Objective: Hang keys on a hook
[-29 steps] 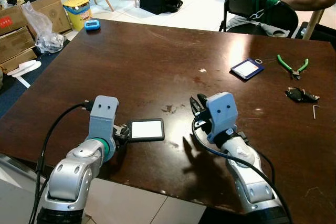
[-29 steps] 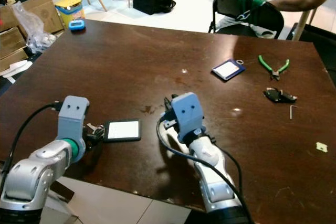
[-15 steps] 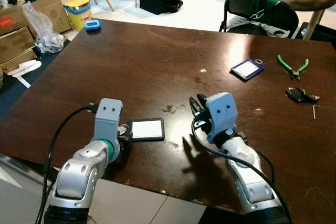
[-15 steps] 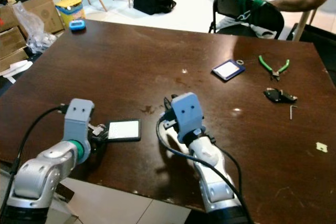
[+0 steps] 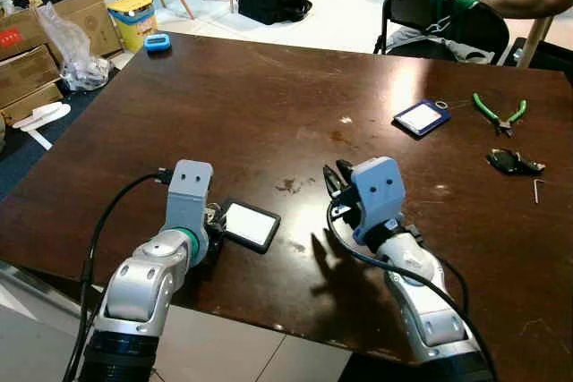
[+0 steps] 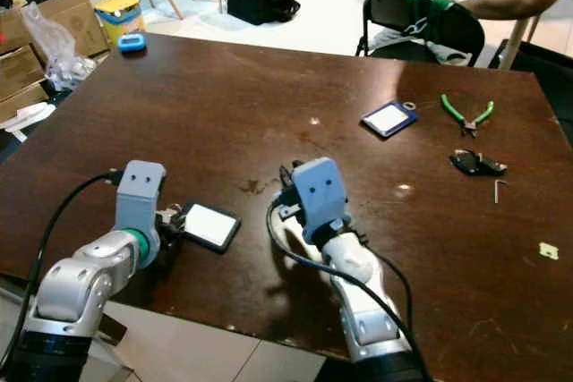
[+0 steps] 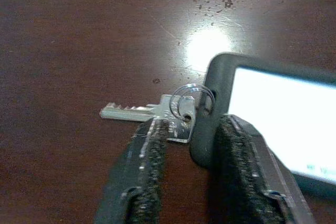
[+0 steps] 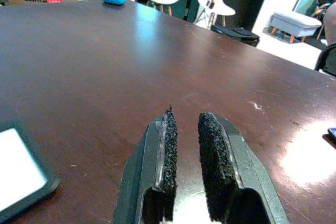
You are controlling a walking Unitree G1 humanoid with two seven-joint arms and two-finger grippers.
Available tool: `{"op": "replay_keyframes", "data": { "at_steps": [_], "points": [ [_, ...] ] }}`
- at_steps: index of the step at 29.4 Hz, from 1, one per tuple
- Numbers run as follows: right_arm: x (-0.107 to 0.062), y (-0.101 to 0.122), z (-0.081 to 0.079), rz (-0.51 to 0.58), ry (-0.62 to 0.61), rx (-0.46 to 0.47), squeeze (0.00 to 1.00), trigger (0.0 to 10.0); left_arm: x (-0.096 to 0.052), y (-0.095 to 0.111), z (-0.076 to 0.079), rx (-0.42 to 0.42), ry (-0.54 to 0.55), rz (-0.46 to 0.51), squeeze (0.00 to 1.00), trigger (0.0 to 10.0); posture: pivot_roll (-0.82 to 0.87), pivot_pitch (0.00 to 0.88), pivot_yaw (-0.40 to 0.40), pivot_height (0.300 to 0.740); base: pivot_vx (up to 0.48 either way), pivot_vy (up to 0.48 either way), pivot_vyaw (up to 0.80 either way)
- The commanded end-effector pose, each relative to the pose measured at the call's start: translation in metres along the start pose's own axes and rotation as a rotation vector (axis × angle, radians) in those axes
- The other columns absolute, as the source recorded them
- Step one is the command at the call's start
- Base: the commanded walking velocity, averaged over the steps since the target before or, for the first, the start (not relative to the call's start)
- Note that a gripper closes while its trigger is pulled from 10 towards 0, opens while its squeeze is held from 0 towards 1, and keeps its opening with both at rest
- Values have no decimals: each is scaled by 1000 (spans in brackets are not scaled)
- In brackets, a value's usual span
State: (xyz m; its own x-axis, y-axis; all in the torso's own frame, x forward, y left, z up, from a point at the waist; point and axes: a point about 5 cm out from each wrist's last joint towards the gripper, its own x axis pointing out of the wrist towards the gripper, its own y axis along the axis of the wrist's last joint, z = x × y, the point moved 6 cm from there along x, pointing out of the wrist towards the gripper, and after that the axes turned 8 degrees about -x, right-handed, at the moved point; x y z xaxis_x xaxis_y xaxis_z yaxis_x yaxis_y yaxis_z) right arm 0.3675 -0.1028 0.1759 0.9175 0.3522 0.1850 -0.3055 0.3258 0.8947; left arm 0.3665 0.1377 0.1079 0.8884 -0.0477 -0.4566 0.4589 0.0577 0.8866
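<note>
On the dark brown table (image 5: pixel 269 96), the left pincer (image 7: pixel 186 145) sits low at about 7 o'clock, its two black fingers (image 7: pixel 149 166) parted around the corner of a black-framed tag with a white face (image 5: pixel 250 224) and the head of a silver key (image 7: pixel 142 113). The key lies flat on the wood, joined to the tag by a small ring (image 7: pixel 191 100); the fingers straddle both without a clear grip. The right pincer (image 8: pixel 186 145) hovers near the table's middle at about 6 o'clock, its padded fingers slightly parted with nothing between them. At 2 o'clock lie a blue card holder (image 5: pixel 421 117), green-handled pliers (image 5: pixel 498 112) and a black bundle (image 5: pixel 514 162). A black chair (image 5: pixel 439 24) stands at 1 o'clock beyond the table.
</note>
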Motion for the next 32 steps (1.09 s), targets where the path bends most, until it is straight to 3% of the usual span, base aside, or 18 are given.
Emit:
{"op": "replay_keyframes", "data": {
  "at_steps": [1,2,27,28,32],
  "points": [
    [-1,-3,-4,-11,8,8,0,10000,1,-9,-8,3,36,-29,0,1451,-102,128,128,740,0,0,0],
    [-1,-3,-4,-11,9,8,0,10000,2,-10,-11,0,49,-29,0,0,-102,128,128,740,0,0,0],
    [-1,-3,-4,-12,11,8,0,10000,5,-8,-20,-15,89,-14,0,0,-104,129,127,740,0,0,0],
    [-1,-3,-4,-12,10,7,0,10000,-2,4,-14,-4,44,34,1000,10000,-104,129,128,740,0,0,0],
    [-1,-3,-5,-13,12,7,0,10000,-15,23,-2,7,-33,101,1000,10000,-98,126,125,740,0,0,0]
  ]
}}
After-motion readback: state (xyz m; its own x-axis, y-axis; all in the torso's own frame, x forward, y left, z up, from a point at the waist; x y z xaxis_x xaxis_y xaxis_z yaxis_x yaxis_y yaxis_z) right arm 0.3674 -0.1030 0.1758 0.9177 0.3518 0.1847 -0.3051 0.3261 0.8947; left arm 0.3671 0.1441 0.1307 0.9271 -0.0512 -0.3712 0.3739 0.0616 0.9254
